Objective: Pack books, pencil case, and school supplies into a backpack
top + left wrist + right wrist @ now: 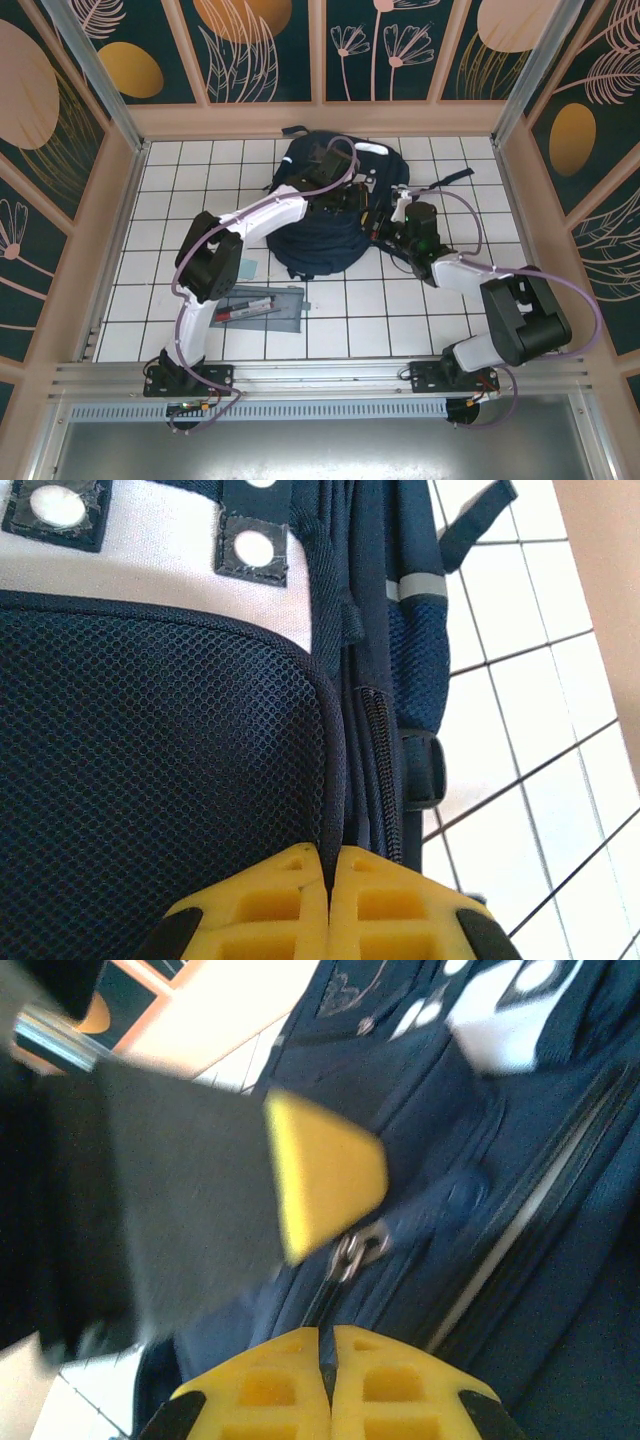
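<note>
My left gripper [328,868] is clenched, its two yellow fingertips [270,900] pressed flat together with no gap. They sit right at the piped edge where the dark navy mesh pocket [150,780] of the large navy-blue fabric backpack [375,600] meets its side panel. I cannot tell whether any fabric is pinched between them. Beyond the mesh I see the backpack's grey-white front patch [150,575], and to the right a closed zipper line [380,770], a white reflective stripe [418,583] and a dark strap buckle [425,770].

My right gripper [327,1345] is clenched too, tips touching. A small metal zipper pull [352,1250] lies just ahead of them on a navy seam, and whether I have hold of anything there I cannot tell. My left gripper [330,1175] shows in that wrist view as a blurred yellow wedge on a black body, close above the pull.

From above, the backpack [320,245] lies at the far middle of the white tiled table [350,320]. My left gripper [352,205] is on top of it and my right gripper [385,228] at its right side, the two near each other. The flat grey rectangular pencil case [285,310] lies on the tiles near my left base, well apart from the backpack, with a red and a black pen [247,307] showing on it. A small pale blue-green flat square [249,268] lies just beyond the case, beside my left elbow.
</note>
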Controlling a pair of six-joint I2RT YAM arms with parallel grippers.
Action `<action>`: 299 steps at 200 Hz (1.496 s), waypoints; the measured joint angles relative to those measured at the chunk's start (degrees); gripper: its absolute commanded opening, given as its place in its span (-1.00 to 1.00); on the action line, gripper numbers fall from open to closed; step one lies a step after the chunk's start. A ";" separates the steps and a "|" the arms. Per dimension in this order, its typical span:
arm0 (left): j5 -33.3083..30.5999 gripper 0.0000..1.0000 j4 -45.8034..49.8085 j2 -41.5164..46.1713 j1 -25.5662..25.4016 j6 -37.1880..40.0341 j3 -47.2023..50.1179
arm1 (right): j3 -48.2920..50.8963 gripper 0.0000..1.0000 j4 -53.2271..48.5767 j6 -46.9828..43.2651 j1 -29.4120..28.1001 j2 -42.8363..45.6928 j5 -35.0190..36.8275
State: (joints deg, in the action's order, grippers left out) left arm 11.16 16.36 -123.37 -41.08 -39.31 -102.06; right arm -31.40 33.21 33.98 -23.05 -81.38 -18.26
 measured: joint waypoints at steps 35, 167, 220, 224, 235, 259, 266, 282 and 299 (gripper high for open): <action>3.48 -1.00 -0.11 -4.94 0.92 -3.69 -7.17 | 3.06 -1.00 4.20 0.42 -3.63 1.95 4.79; 0.83 -1.00 -9.81 7.23 1.36 -6.91 3.17 | 3.30 -1.00 -5.35 -6.78 4.92 15.98 1.90; -0.31 -0.91 -9.62 7.63 1.88 -8.41 3.13 | -1.05 -1.00 -4.92 -10.19 11.82 7.32 -1.27; -0.31 -0.90 -9.16 6.84 1.92 -8.41 2.14 | -1.55 -1.00 -4.87 -10.43 12.20 6.32 -1.44; -0.31 -0.76 -8.13 4.55 2.05 -8.35 -0.72 | -3.23 -1.00 -4.74 -11.21 13.38 3.28 -1.70; -0.70 -0.13 -7.19 -0.50 2.60 -7.93 -7.78 | -7.58 -1.00 -4.87 -12.72 16.11 -3.93 -2.25; -0.79 0.04 -6.80 -1.79 2.86 -7.74 -10.45 | -9.27 -1.00 -5.14 -13.22 16.87 -6.71 -2.23; -1.03 0.56 -6.62 -4.31 3.30 -6.29 -16.37 | -12.70 -1.00 -5.68 -14.73 17.84 -12.20 -2.27; -1.20 0.67 -6.73 -5.86 3.69 -2.97 -20.33 | -16.35 -1.00 -6.40 -16.33 18.10 -16.59 -2.69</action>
State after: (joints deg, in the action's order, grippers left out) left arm 9.96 9.63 -129.23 -37.39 -42.28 -122.39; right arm -47.75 26.81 17.65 -4.95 -97.97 -20.95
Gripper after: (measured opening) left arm 0.823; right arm 0.055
